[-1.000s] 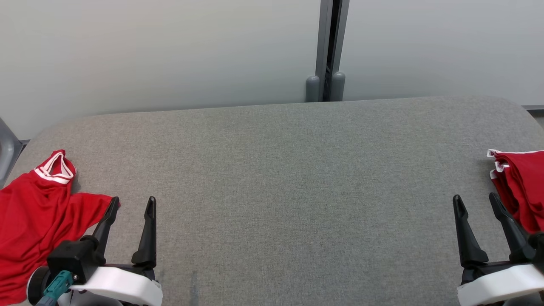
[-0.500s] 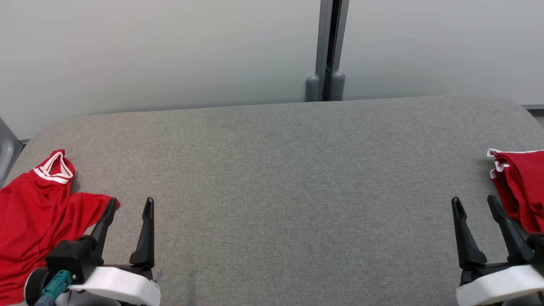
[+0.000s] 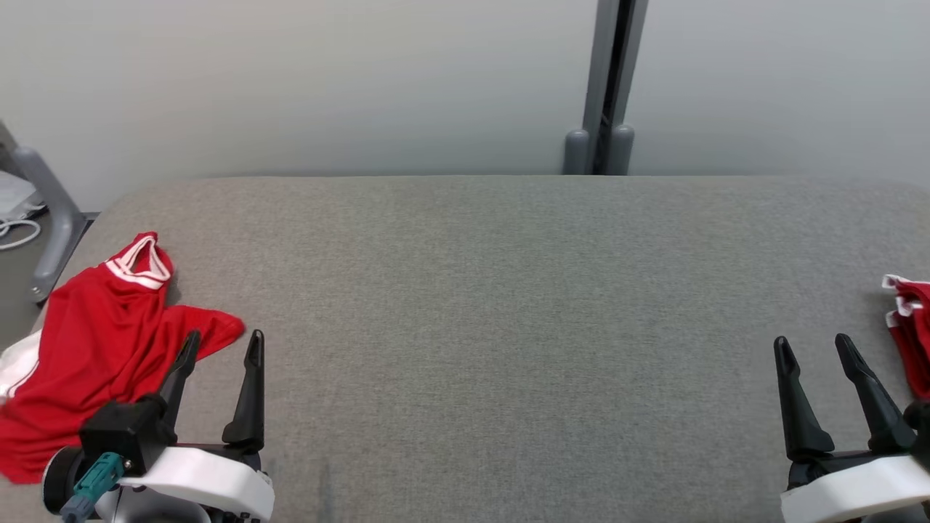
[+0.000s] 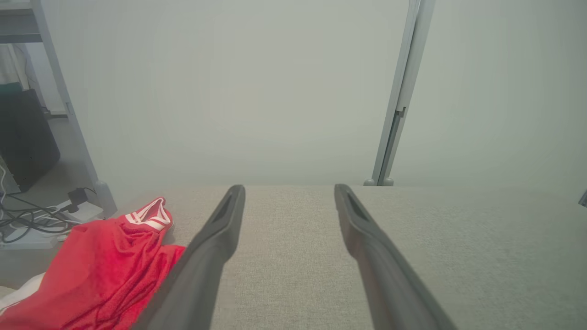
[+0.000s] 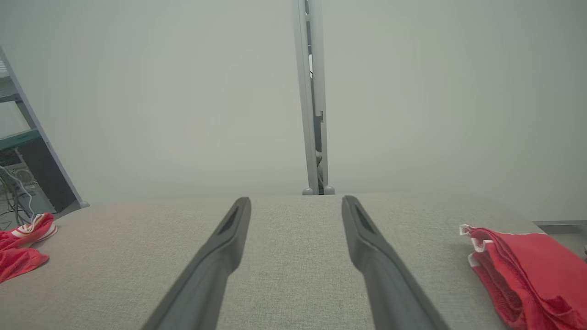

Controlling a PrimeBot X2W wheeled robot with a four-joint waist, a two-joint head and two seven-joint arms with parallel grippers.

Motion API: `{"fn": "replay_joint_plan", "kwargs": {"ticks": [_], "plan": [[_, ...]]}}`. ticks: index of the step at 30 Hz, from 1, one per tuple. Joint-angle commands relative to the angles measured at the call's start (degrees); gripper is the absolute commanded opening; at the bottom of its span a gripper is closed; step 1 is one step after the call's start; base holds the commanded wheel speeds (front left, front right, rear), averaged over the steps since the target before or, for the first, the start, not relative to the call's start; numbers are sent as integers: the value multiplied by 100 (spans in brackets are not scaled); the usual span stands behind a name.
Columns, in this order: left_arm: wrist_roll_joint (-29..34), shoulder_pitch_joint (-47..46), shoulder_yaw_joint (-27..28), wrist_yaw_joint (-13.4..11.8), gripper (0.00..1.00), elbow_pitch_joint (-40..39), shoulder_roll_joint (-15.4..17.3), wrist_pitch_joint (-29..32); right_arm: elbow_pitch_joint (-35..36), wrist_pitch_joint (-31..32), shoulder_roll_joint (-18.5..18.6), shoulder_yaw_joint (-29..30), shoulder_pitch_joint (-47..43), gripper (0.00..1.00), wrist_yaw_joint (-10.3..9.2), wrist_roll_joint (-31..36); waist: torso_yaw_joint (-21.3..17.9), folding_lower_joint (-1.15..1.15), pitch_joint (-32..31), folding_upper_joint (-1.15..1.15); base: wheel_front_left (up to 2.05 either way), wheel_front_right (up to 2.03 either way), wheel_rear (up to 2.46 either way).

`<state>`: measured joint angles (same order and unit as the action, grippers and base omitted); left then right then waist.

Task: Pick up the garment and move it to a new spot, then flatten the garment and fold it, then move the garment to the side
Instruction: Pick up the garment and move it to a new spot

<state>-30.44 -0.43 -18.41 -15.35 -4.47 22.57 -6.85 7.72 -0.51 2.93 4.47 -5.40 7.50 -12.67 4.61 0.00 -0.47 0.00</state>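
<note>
I am facing a grey padded table (image 3: 494, 290) that stands against a pale wall (image 3: 290, 80), with a grey post (image 3: 609, 87) rising behind its far edge.

My left gripper (image 3: 224, 339) is well above the near left part of the table. Its two dark fingers are spread apart with nothing between them. My right gripper (image 3: 812, 341) is over the near right part, its fingers spread in the same way and also empty.

The red garment (image 3: 102, 349) lies crumpled at the left end of the table. Its white-trimmed neck opening points toward the wall, and a white-edged part hangs over the table's left side. My left gripper's outer finger crosses in front of the garment's nearest corner, but they do not touch.

At the far right end of the table, just beyond my right gripper, sits a stack of folded red clothes (image 3: 912, 327) with white trim.

Past the table's left end stands a grey metal leg (image 3: 47, 218), and cables (image 4: 27, 220) lie on the floor there.
</note>
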Motion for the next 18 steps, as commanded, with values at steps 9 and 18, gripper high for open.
{"fn": "replay_joint_plan", "kwargs": {"ticks": [9, 18], "plan": [[-118, -254, 109, 127, 100, 152, 32, -179, 50, -30, 12, -109, 111, 100, -2, -107, 1145, 0, 91, 0, 0, 0, 0], [-231, -387, 220, 215, 100, 378, -2, -390, 82, 39, 12, -178, 148, 100, -2, -115, 1744, 0, 125, 0, 0, 0, 0]]}}
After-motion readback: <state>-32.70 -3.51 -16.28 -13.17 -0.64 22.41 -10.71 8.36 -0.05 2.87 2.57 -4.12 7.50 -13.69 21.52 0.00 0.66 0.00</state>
